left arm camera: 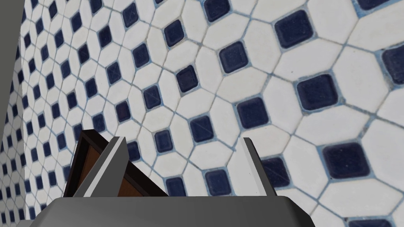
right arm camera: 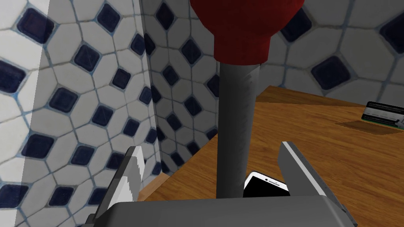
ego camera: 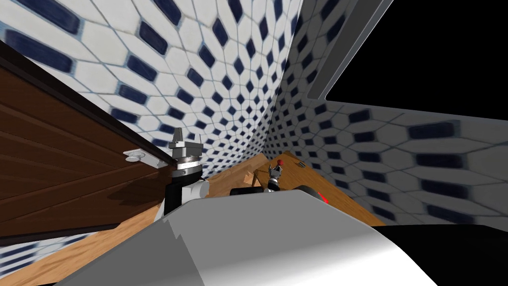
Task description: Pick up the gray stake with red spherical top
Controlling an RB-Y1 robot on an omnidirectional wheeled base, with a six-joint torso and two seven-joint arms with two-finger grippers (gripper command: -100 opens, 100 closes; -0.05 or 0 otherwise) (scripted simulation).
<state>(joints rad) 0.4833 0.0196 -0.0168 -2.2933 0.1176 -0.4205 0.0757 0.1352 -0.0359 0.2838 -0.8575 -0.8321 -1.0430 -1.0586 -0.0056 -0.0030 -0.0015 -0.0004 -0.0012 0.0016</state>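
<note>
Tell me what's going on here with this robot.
The right gripper is lined up on a grey stake with a red top, which stands on a wooden table. Its jaws stand open on either side of the shaft, not yet touching it. A phone lies by the stake's base. The left gripper is held up, jaws open.

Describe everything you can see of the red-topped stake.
The stake is a plain grey round shaft, matte, capped by a dark red top with a collar. It stands upright between the open fingers of my right hand, neither finger touching it. Its foot is hidden behind the hand's body, beside a white-edged black phone on the wooden table.
</note>
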